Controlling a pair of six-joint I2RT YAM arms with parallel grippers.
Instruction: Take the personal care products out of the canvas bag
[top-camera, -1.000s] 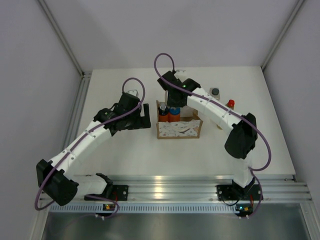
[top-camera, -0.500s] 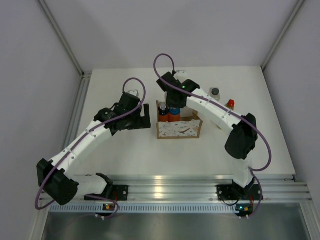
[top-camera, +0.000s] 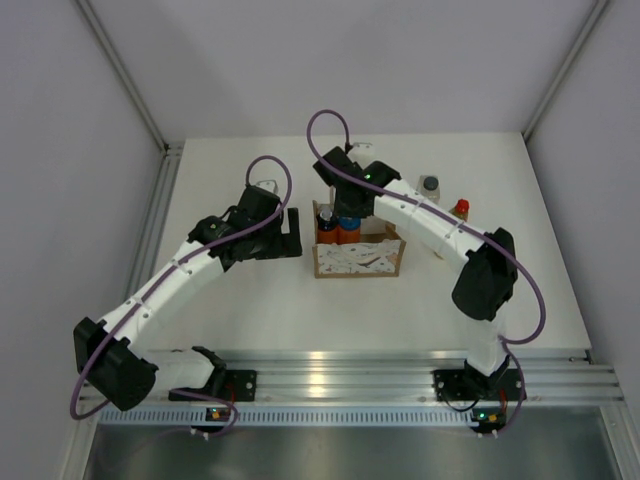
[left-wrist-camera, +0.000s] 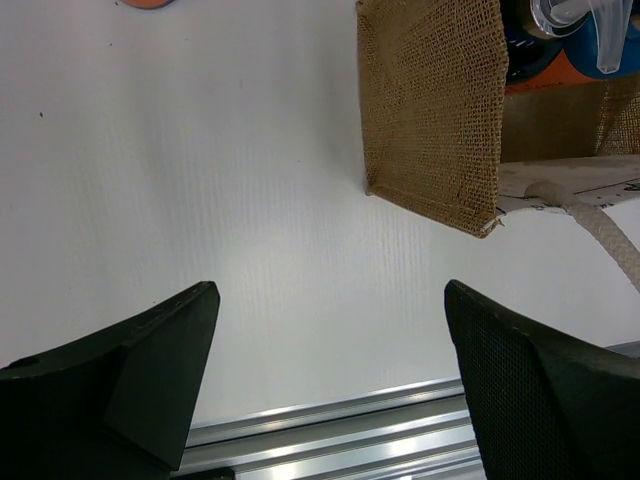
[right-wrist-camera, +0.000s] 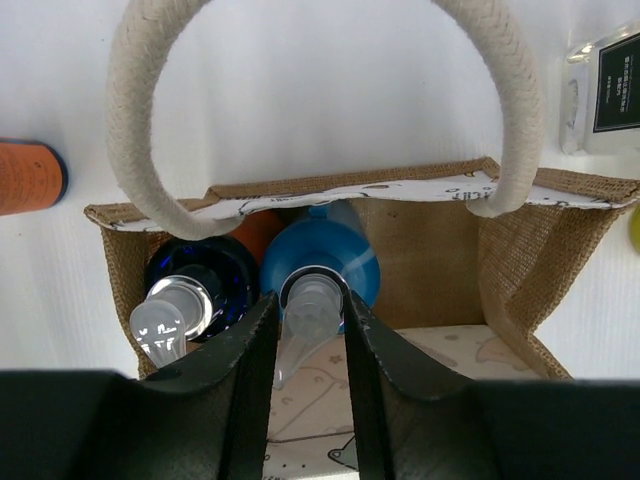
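While the right gripper (right-wrist-camera: 312, 300) pinches the blue-capped bottle (right-wrist-camera: 345, 265) inside the bag (right-wrist-camera: 430, 250), nothing holds the bag down.
Its fingers (right-wrist-camera: 250, 350) press on the bottle's clear top; a second bottle (right-wrist-camera: 205, 275) stands touching it. We judge a lift may drag the light bag along, or catch the rope handle (right-wrist-camera: 130, 120) arching above. The left gripper (left-wrist-camera: 330, 350) hangs spread over the table (left-wrist-camera: 200, 150) beside the bag's corner, gripping nothing.

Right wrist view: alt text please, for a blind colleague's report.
The right gripper pinches the clear pump top of a blue-capped bottle standing in the canvas bag, beside a second pump bottle. A white rope handle arches above it.
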